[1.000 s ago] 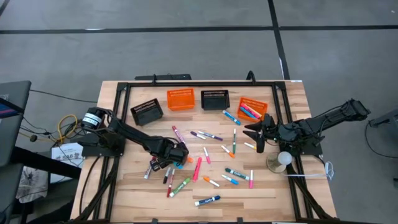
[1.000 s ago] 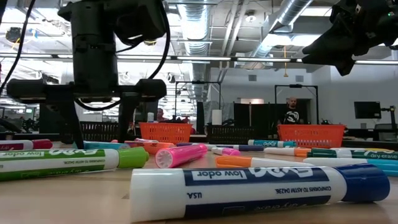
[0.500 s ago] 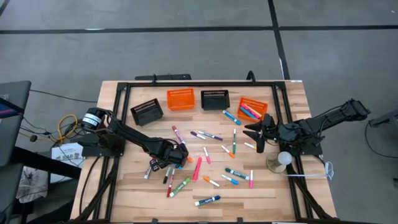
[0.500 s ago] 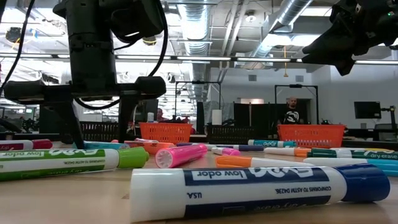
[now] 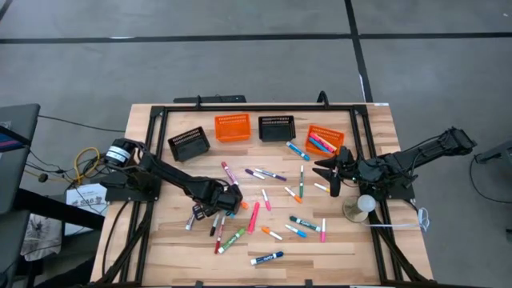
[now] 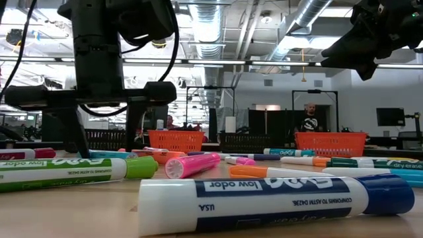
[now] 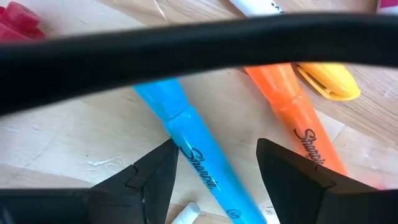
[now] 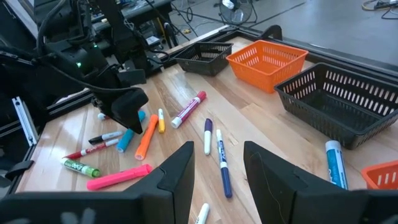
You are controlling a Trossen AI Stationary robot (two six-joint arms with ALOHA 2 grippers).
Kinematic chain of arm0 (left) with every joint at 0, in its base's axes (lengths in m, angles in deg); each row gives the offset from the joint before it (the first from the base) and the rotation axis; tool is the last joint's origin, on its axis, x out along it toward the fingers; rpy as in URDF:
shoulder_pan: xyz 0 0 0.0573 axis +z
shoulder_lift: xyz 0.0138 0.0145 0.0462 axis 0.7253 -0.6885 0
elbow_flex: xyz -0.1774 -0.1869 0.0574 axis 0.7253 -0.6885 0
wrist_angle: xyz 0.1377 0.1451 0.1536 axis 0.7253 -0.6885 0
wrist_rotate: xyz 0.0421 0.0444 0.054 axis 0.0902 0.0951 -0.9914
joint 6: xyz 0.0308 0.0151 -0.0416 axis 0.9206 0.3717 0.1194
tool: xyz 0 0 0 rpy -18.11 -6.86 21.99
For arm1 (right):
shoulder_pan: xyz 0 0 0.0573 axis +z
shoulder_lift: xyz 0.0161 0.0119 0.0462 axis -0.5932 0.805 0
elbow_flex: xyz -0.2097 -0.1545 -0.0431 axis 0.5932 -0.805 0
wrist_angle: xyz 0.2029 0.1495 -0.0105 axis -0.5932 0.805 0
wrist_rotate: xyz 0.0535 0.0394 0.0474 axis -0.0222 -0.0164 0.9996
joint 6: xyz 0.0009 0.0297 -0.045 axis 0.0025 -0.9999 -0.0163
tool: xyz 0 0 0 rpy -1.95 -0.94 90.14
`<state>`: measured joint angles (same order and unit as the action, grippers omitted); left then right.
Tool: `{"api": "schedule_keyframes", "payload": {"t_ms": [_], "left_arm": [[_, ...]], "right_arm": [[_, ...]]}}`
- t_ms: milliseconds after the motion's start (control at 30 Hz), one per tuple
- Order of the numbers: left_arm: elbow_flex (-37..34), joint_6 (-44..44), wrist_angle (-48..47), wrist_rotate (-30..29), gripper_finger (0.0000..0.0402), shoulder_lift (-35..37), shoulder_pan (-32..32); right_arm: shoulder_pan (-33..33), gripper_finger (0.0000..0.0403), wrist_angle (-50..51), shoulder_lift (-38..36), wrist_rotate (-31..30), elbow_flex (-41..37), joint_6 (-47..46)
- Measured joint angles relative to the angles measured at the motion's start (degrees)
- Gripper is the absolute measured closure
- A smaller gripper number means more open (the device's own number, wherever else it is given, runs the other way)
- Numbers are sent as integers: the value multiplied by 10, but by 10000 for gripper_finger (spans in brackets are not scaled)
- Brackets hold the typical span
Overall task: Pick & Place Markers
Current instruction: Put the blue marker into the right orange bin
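Left wrist view: my left gripper (image 7: 214, 165) jaws open astride blue marker (image 7: 193, 155) on desk (image 7: 62, 143); right gripper (image 5: 332, 178) mid-right, jaws parted, empty.

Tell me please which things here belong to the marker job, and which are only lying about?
Belong to the job:
- markers scattered on the table
- blue marker between the open fingers of the left gripper
- orange marker beside it
- right gripper, open, empty

Only lying about:
- coiled cables off the table's left edge
- person in the room behind
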<state>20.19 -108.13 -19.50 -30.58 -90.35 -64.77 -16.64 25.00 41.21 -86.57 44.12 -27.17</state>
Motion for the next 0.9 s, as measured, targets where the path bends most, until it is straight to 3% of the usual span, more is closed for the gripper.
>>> {"api": "schedule_keyframes", "payload": {"t_ms": [333, 733, 900], "left_arm": [[0, -4, -8, 12, 194, 0, 2], [0, -3, -30, 21, 321, 0, 3], [0, -2, -35, 18, 337, 0, 3]], "right_arm": [[0, 274, 0, 0, 0, 0, 0], [0, 274, 0, 0, 0, 0, 0], [0, 274, 0, 0, 0, 0, 0]]}}
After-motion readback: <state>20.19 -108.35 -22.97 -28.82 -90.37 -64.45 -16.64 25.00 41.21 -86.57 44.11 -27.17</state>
